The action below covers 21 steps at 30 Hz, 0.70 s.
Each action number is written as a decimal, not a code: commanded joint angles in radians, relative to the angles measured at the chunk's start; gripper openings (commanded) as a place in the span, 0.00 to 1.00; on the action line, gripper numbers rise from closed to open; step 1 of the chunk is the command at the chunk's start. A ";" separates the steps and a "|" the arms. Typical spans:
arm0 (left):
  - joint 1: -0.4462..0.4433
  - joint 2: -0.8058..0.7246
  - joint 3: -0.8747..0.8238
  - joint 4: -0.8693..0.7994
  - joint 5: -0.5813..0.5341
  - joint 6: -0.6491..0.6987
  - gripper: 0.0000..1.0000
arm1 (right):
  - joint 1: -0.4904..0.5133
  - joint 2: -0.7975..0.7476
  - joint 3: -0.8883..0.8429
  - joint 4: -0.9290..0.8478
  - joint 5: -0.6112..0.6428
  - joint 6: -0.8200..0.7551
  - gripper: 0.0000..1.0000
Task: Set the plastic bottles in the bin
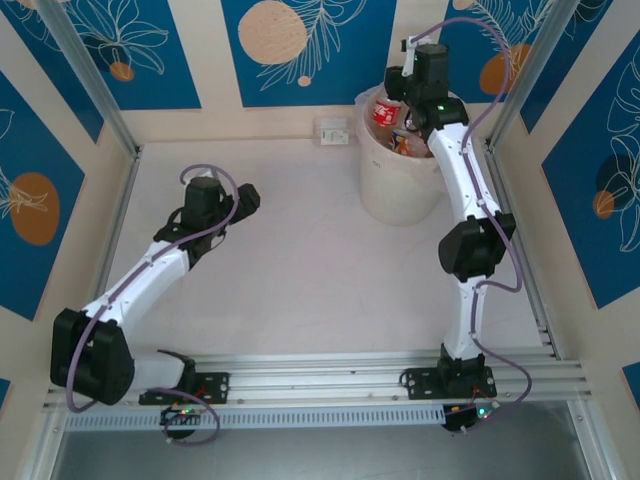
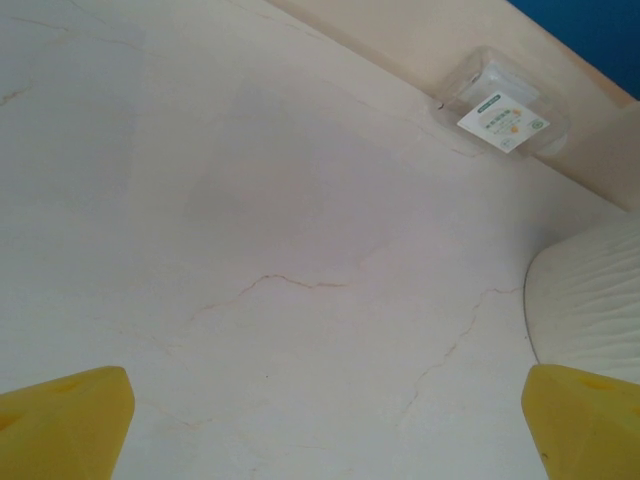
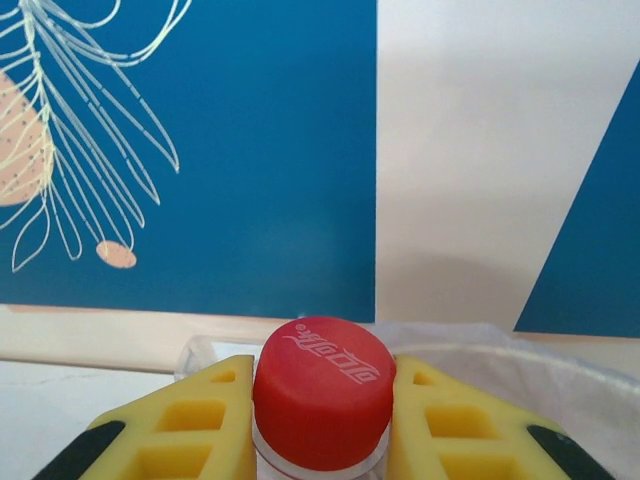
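Note:
The cream-white bin [image 1: 395,190] stands at the back right of the table, with several bottles [image 1: 406,142] inside it. My right gripper [image 1: 402,84] hangs over the bin's far rim. It is shut on a clear bottle with a red label [image 1: 385,112]. In the right wrist view the bottle's red cap [image 3: 322,385] sits clamped between the yellow fingers [image 3: 200,415], with the bin's liner and rim [image 3: 560,365] just behind. My left gripper [image 1: 244,200] is open over bare table at mid left, its yellow fingertips [image 2: 65,420] wide apart and holding nothing.
A small clear plastic box with a white label [image 2: 503,112] lies against the back wall, left of the bin [image 1: 333,131]. The bin's ribbed wall [image 2: 590,300] rises at the right of the left wrist view. Walls enclose the table on three sides.

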 commanded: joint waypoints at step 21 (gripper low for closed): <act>-0.002 0.250 0.242 0.076 0.135 -0.040 1.00 | -0.063 -0.075 -0.125 -0.130 0.189 0.135 0.18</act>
